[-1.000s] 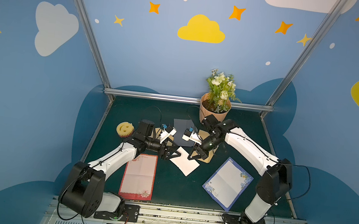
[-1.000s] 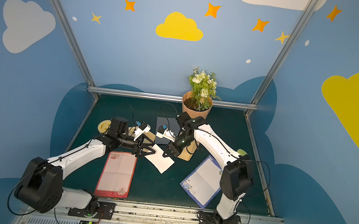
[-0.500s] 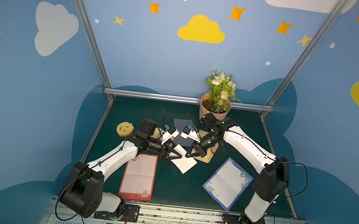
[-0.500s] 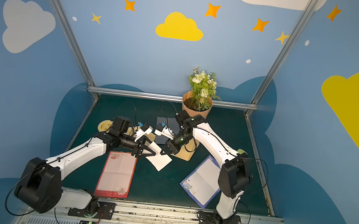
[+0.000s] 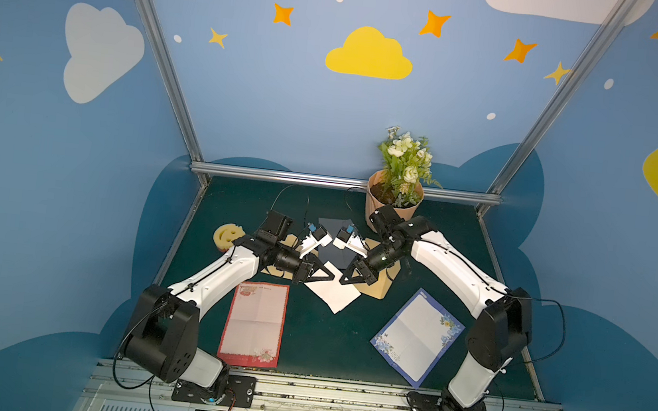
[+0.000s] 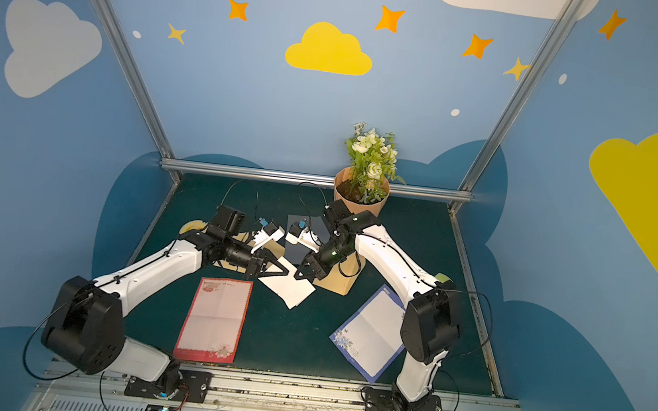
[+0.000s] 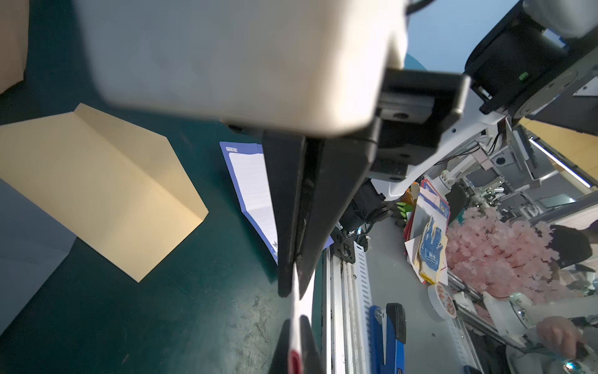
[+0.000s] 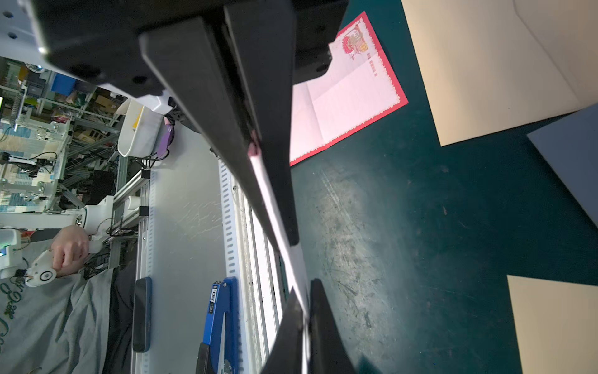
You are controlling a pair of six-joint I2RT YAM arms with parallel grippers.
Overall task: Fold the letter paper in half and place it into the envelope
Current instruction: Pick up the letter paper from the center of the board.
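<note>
On the far left of the green table (image 5: pixel 304 350) sits a yellow smiley sponge (image 5: pixel 228 235). Next to it, near the front, a sheet with a red edge (image 5: pixel 254 323) lies flat. Behind that sheet the left gripper (image 5: pixel 328 275) reaches toward the middle. Its two black fingers are pressed together on one edge of the folded paper (image 5: pixel 334 296), and the left wrist view shows this up close. The folded paper is white and is held up above the middle of the table, between the two grippers. The right gripper (image 5: pixel 343 280) comes in from the other side, almost tip to tip with the left one. In the right wrist view the paper's edge runs between its fingers, which are pinched on it. Behind both grippers lies a gray sheet (image 5: pixel 339 253). A tan envelope (image 5: pixel 379 285) lies flat under the right gripper, just beside the folded paper. Further right, a sheet with a blue edge (image 5: pixel 417 339) lies flat. A flower pot (image 5: pixel 394 205) stands at the back.
</note>
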